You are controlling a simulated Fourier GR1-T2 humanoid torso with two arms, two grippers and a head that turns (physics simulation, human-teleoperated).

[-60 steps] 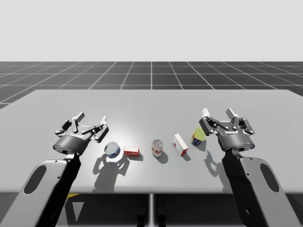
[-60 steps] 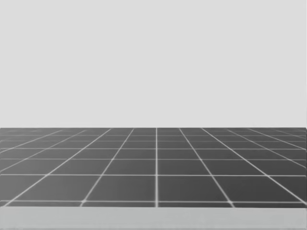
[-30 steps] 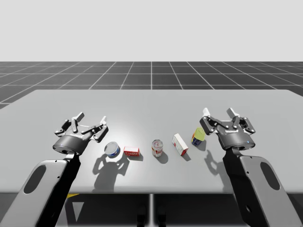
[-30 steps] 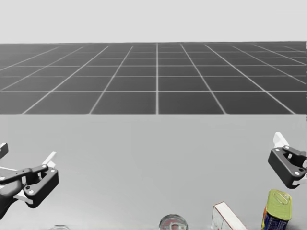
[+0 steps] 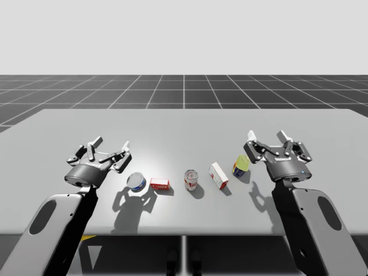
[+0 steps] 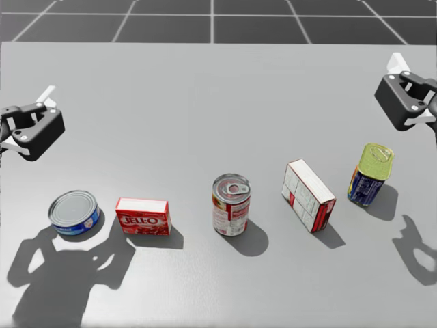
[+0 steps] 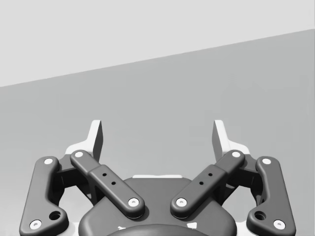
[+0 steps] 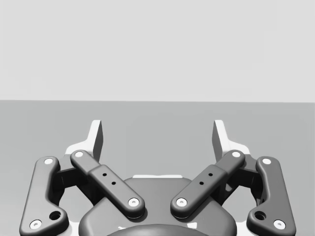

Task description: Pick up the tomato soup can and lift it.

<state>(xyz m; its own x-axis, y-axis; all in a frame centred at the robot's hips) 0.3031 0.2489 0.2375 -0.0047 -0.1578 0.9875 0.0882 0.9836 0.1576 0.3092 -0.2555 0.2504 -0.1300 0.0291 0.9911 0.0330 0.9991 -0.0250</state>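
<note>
Head view: tomato soup can (image 6: pixel 231 204) upright between red box (image 6: pixel 143 216) and white box (image 6: pixel 308 195); left gripper (image 7: pixel 157 137) and right gripper (image 8: pixel 157 137) both spread wide, empty, well apart from it.

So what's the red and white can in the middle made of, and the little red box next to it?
The red and white can looks like metal: its top is shiny silver with a pull ring, and the side seems wrapped in a paper label. The little red box looks like thin cardboard, matte with sharp folded edges. Both are guesses from a render.
</note>
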